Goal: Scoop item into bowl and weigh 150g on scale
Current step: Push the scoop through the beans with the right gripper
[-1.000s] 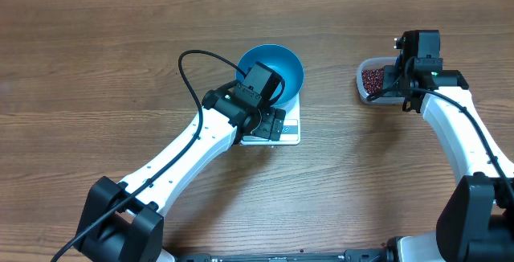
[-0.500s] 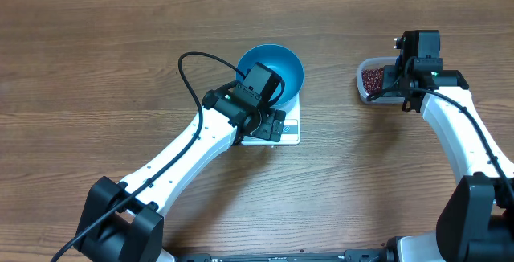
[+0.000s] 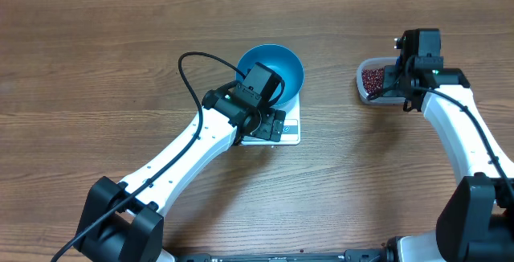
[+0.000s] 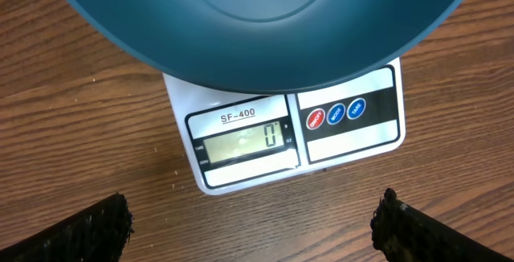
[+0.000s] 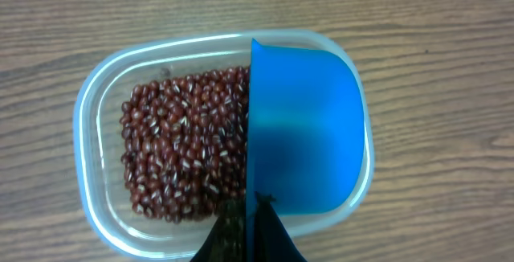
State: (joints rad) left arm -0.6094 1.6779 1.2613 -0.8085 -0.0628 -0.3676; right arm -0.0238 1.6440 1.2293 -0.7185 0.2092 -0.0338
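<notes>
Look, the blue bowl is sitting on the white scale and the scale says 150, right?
Not quite. The blue bowl does sit on the white scale, but the display says 0, not 150. The left wrist view shows it.

The wooden worktop (image 3: pixel 96 69) carries a flat white scale (image 3: pixel 291 130) near its middle and, well apart to the right, a clear plastic tub (image 3: pixel 361 83).
</notes>
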